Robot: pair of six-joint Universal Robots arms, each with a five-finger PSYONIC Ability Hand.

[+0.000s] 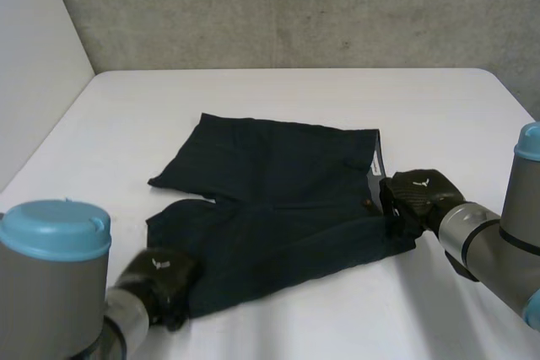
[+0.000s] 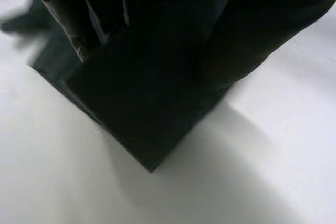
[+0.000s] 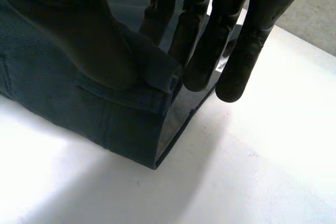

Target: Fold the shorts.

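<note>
- shorts (image 1: 278,200) lie flat mid-table (image 1: 278,99), waistband (image 1: 374,170) to the right, both legs pointing left.
- right hand (image 1: 418,200) is on the near right corner of the waistband. Its wrist view shows the thumb (image 3: 79,40) on top of the band and straight fingers (image 3: 231,51) on the other side, so the cloth is pinched between them.
- left hand (image 1: 160,280) sits at the near left corner, on the hem of the near leg (image 2: 147,129). That corner looks slightly raised off the table, and the hem is moving with the hand.
- step, my read: moving the near edge for the first fold, near leg over far leg. Fold itself just begun.
- next, both hands lift together and carry the near edge away to the far edge, keeping the edge taut between them.
- land the near leg on the far leg, with waistband corners and hems matched.
</note>
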